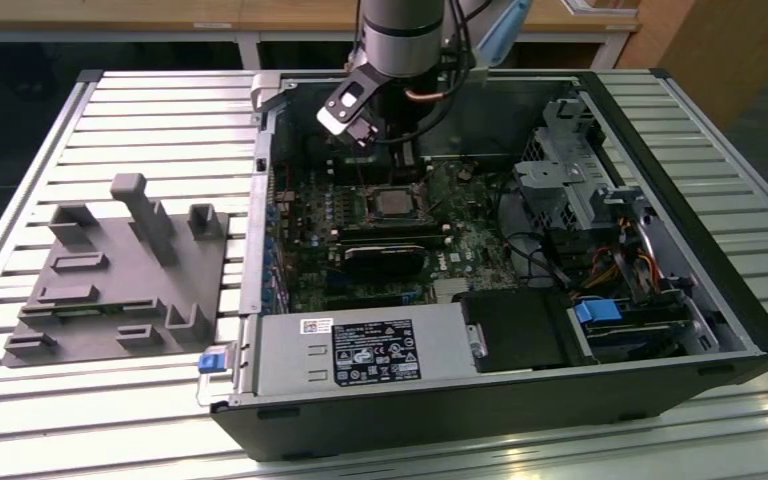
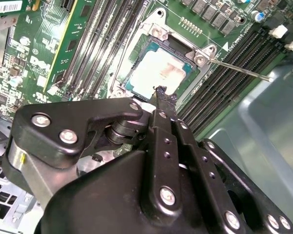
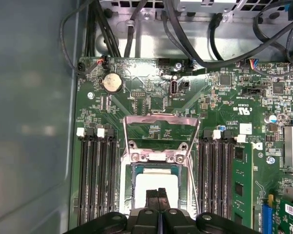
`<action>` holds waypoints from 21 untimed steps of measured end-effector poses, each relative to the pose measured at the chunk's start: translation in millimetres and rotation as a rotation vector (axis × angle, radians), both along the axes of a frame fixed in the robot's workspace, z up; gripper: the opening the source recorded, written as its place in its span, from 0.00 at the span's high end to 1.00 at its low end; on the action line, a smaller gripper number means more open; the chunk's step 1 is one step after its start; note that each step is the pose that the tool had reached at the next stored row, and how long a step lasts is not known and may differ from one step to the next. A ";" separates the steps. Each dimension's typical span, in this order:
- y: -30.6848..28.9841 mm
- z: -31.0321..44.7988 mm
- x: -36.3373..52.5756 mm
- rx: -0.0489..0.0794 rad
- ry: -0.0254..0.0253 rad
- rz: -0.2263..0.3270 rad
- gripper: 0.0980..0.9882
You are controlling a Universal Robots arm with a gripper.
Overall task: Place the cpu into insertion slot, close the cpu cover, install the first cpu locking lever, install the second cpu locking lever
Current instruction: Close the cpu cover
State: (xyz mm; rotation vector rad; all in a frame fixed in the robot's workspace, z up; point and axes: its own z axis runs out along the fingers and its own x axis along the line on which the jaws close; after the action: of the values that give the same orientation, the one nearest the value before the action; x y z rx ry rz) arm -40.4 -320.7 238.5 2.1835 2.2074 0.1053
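The cpu (image 3: 156,181), a flat square chip with a pale metal top, lies in the insertion slot (image 3: 128,187) on the green motherboard; it also shows as the cpu (image 2: 158,72) and the cpu (image 1: 391,200). The cpu cover (image 3: 161,121), a thin silvery frame, stands flipped back off the slot on its hinge side. My gripper (image 3: 157,193) is shut with nothing between its black fingers, and its tips hover just above the chip's near edge. The same gripper (image 2: 160,90) shows in the second wrist view and as the gripper (image 1: 361,130). A thin locking lever (image 2: 239,68) sticks out sideways from the socket, unlatched.
Long black memory slots (image 3: 95,175) flank the socket on both sides. Black cables (image 3: 195,29) hang past the board's edge. The case holds a drive cage (image 1: 571,170) and a power supply (image 1: 344,350). A grey fixture block (image 1: 117,270) sits on the slatted table at the exterior view's left.
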 end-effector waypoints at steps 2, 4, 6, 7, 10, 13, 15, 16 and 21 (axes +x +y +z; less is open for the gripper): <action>0.0 1.8 0.0 0.003 0.0011 0.000 0.99; 0.0 3.1 0.1 0.005 0.0019 0.000 0.99; 0.0 3.7 0.2 0.008 0.0033 0.000 0.99; 0.0 4.1 0.5 0.010 0.0048 0.000 0.99; 0.0 4.5 1.6 0.014 0.0113 0.000 0.99; -0.1 4.8 2.9 0.018 0.0188 0.000 0.99; -0.1 5.3 3.4 0.022 0.0224 0.000 0.99; -0.1 5.5 3.5 0.025 0.0236 0.000 0.99; -0.1 8.9 3.8 0.033 0.0295 0.000 0.99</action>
State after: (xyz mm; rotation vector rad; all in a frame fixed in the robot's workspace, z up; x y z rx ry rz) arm -36.6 -320.8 247.4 2.2165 2.2370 0.1114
